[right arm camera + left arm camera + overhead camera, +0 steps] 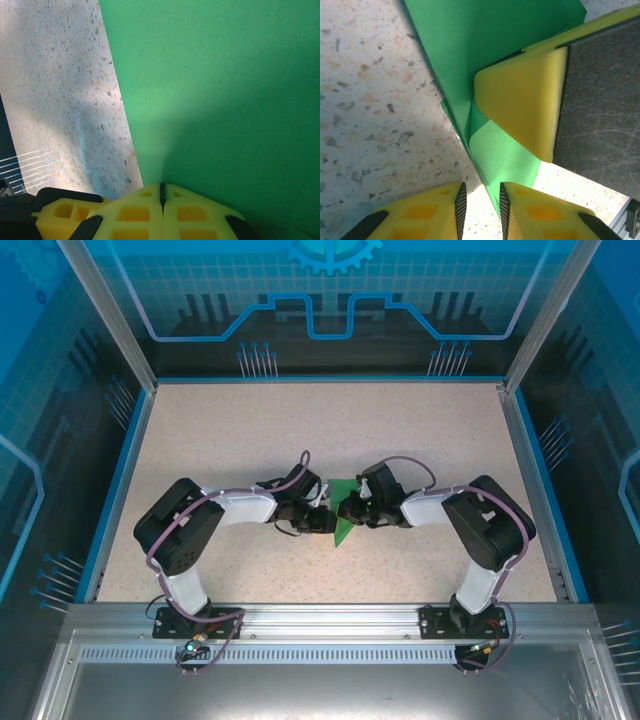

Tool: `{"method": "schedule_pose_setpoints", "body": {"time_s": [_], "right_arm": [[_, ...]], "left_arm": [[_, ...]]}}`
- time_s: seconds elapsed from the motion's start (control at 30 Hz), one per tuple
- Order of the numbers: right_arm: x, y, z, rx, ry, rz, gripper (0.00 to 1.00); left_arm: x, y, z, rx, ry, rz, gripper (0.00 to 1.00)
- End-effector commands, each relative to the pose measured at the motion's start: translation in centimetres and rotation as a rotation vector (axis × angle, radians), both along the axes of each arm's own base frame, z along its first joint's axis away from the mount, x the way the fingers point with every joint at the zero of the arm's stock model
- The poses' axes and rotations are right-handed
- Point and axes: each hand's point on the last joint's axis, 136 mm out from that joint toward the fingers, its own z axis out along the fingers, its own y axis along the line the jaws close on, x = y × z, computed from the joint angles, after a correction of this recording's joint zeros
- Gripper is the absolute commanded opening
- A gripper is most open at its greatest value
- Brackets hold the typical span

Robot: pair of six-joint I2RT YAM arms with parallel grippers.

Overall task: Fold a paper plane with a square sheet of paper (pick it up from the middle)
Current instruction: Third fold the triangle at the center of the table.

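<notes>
The square sheet of paper (342, 528), bright green and partly folded, lies on the speckled table between my two grippers. In the left wrist view the paper (490, 45) shows layered folds, and its narrow pointed end runs into the gap of my left gripper (481, 187). Those jaws are open, with the paper's edge against the right pad and bare table beside it. My right gripper (161, 186) is shut, its tips resting on the paper (225, 100). Its yellow finger (520, 100) lies on top of the sheet. From above, the left gripper (322, 520) and right gripper (353, 510) nearly touch.
The speckled table (300, 430) has a blue rim and a metal rail (320, 615) at the near edge, where both arm bases are bolted. Metal posts and blue panels wall the sides and back. Open tabletop lies beyond and beside the arms.
</notes>
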Motion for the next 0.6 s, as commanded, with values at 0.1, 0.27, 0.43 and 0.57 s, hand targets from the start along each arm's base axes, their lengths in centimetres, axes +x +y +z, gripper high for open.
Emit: {"method": "schedule_pose_setpoints", "body": {"time_s": [0.1,0.27,0.43,0.57], "right_arm": [[-0.5,-0.7,-1.6,-0.007,0.054,-0.028,0.05],[-0.1,-0.5,-1.5,0.013,0.046,-0.038,0.05],[-0.1,-0.6,-1.6,0.012,0.049,-0.041,0.05],[-0.2,-0.6,-1.7,0.010,0.050,-0.037,0.05]], "left_arm": [[0.2,-0.8,-0.7,0.021,-0.002,-0.010,0.27],[0.2,-0.8,-1.1,0.037,0.002,-0.013,0.27],[0.2,-0.7,-1.3,0.062,-0.004,-0.017,0.26],[0.1,-0.7,-1.7,0.101,-0.006,-0.025,0.24]]}}
